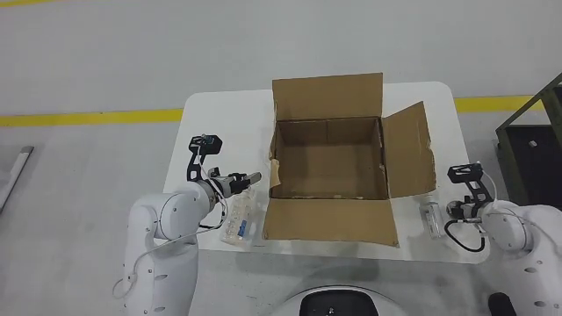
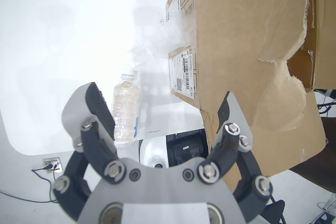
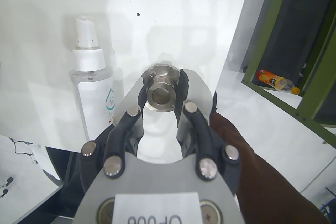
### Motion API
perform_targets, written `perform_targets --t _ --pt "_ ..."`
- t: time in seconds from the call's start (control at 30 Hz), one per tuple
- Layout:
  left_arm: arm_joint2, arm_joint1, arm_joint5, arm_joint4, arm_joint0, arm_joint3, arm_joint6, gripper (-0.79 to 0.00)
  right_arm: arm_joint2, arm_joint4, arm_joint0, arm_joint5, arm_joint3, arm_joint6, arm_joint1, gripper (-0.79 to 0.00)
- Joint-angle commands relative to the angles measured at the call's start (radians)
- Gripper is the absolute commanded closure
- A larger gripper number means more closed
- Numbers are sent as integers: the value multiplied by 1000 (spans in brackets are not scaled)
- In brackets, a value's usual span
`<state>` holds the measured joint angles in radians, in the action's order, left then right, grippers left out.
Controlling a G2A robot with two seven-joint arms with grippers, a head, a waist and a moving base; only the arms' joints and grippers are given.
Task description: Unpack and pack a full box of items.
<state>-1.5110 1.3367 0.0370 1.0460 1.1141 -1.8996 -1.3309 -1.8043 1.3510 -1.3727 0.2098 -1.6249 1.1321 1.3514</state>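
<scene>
Both the left arm (image 1: 162, 224) and the right arm (image 1: 518, 233) have smooth, rounded white shells. Each wrist carries a black camera mount (image 1: 206, 145) on a bracket, and thin black cables (image 1: 461, 233) loop beside the forearm. The left gripper (image 2: 160, 93) has a silver-grey base plate and black linkage bars pinned with round silver screws. Its grey finger shells are faced with black ribbed pads (image 2: 98, 104), and a white label sits at the plate centre. The right gripper (image 3: 162, 88) is of the same build, with black pads, silver screws and a white printed label.
</scene>
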Motion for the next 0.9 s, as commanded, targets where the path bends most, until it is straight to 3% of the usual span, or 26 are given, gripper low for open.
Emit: perform_targets --t 0.0,0.1,0.23,0.3,0.4,0.67,0.87 --pt "0 0 0 0 0 0 0 -785 0 -4 4 2 -1 -1 -3 -339" --pt "0 0 0 0 0 0 0 -785 -4 -20 7 2 -16 0 -7 -391" --pt "0 0 0 0 0 0 0 -785 -46 -98 -6 -17 -124 -17 -11 -391" --pt "0 0 0 0 0 0 0 -785 -77 -143 -16 -27 -201 -42 -13 -314" --pt "0 0 0 0 0 0 0 -785 -115 -200 -15 -13 -319 -127 -18 0" --pt "0 0 0 0 0 0 0 -785 -127 -254 12 47 -514 -339 -29 0" --pt "0 0 0 0 0 0 0 -785 -60 -135 15 93 -581 -487 -37 0"
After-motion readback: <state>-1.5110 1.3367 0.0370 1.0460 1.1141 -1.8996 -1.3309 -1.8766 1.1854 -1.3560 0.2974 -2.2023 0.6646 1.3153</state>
